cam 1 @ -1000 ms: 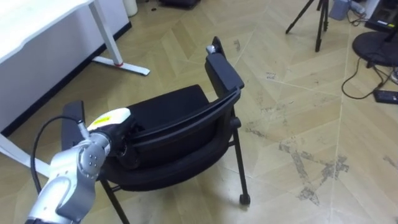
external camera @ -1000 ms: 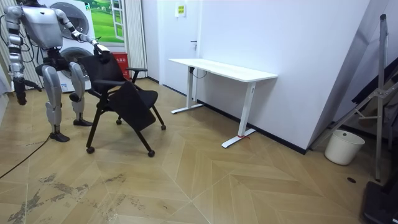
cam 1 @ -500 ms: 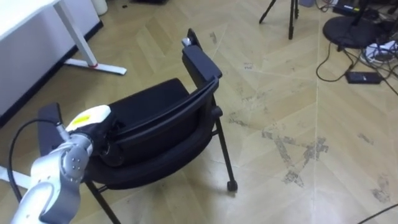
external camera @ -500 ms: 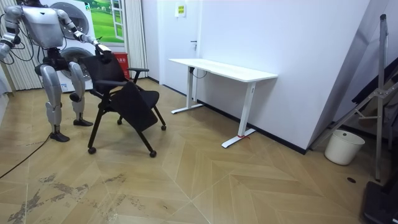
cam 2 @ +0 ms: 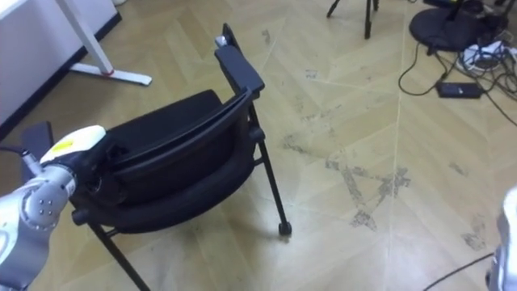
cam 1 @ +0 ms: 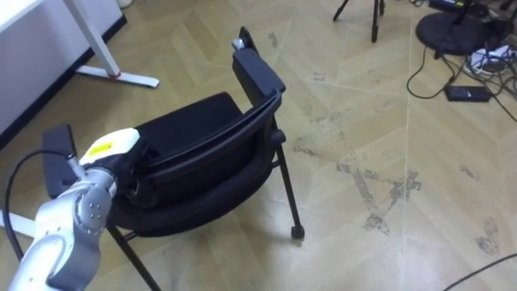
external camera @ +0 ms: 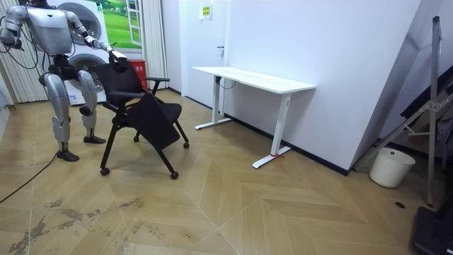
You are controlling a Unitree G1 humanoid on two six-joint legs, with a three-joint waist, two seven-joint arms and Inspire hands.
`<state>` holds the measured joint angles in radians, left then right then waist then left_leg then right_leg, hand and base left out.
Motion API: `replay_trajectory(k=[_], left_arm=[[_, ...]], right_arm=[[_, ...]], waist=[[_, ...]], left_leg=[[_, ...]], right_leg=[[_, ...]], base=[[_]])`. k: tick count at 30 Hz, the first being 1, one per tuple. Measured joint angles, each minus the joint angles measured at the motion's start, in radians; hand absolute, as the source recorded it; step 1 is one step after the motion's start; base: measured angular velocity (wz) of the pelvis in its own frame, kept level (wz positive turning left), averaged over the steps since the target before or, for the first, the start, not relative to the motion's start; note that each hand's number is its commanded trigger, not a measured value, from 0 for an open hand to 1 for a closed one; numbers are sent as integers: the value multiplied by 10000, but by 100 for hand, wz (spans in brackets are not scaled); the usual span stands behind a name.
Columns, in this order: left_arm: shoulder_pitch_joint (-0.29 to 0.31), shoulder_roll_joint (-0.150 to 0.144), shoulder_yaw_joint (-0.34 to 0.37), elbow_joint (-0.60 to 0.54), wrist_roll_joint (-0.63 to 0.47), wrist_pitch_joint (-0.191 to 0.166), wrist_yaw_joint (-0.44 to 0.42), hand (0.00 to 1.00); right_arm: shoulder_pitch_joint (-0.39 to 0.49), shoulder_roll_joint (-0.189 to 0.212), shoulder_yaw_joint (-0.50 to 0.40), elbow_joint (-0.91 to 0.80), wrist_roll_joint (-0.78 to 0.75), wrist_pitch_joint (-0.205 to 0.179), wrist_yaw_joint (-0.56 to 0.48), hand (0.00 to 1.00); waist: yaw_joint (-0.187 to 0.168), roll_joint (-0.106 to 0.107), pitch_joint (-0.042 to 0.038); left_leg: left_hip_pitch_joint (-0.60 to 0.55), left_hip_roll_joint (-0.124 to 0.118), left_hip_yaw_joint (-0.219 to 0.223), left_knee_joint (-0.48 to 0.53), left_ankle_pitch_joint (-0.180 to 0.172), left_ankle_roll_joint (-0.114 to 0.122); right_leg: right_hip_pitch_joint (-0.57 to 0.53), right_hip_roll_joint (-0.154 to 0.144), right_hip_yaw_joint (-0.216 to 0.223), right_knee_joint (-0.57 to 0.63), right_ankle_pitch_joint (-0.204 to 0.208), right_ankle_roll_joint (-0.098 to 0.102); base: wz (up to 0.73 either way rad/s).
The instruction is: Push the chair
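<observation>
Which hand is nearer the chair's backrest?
Left. The left hand rests against the top edge of the backrest of the chair, at its left end. The right hand is raised at the robot's other side in the room view, well clear of the chair.

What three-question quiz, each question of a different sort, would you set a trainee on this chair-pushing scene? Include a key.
1. True or false: the robot's left hand is at the black chair's backrest.
2. In the room view, the white desk stands: A) left of the chair; B) right of the chair; C) behind the robot.
3. Fill in: low at the room view's far right stands a white ____.
Key: 1 true; 2 B; 3 bucket.
</observation>
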<state>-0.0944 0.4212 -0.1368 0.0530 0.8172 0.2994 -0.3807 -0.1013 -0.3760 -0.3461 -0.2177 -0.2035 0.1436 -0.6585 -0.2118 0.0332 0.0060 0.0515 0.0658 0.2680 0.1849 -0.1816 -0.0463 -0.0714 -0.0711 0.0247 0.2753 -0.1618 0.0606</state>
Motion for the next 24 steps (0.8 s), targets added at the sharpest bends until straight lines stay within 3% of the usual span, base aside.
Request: replay_trajectory(k=[2,3,8,13,19,24], left_arm=[[-252,3,-162,88,0,-37,8,100],[-397,3,-250,171,5,-186,24,100],[-458,-2,-293,211,-18,-883,72,100],[-650,-4,-346,783,-9,-1534,315,100],[-955,25,-630,1149,-5,-1984,610,100],[-1115,49,-718,1322,-20,-2407,623,100]], right_arm=[[-392,-126,671,-290,-633,7,420,0],[-503,-194,971,-528,-962,21,736,0],[-954,-784,2088,-1372,-1964,71,1984,0],[-1296,-807,3185,-1576,-2663,50,3428,0],[-1578,-874,4032,-1575,-2833,-141,4789,0],[-1578,-1008,4642,-1574,-3475,-295,5984,0]], waist=[[78,-73,48],[287,-119,58],[695,-242,42],[920,-415,56],[1189,-674,57],[1380,-703,50]], left_leg=[[-32,0,-23,-1,1,1],[-31,0,-34,-23,2,2],[40,1,-53,-111,3,3],[276,2,-58,-222,3,3],[308,12,-146,-248,3,3],[286,63,-209,-252,3,2]], right_leg=[[-3,0,-16,-51,0,-1],[-11,7,-21,-69,1,-1],[100,11,-41,-171,47,-6],[344,22,-104,-242,41,-4],[502,27,-173,-396,54,3],[591,70,-229,-557,91,-21]], base=[[2],[4],[0],[1],[5],[4]])
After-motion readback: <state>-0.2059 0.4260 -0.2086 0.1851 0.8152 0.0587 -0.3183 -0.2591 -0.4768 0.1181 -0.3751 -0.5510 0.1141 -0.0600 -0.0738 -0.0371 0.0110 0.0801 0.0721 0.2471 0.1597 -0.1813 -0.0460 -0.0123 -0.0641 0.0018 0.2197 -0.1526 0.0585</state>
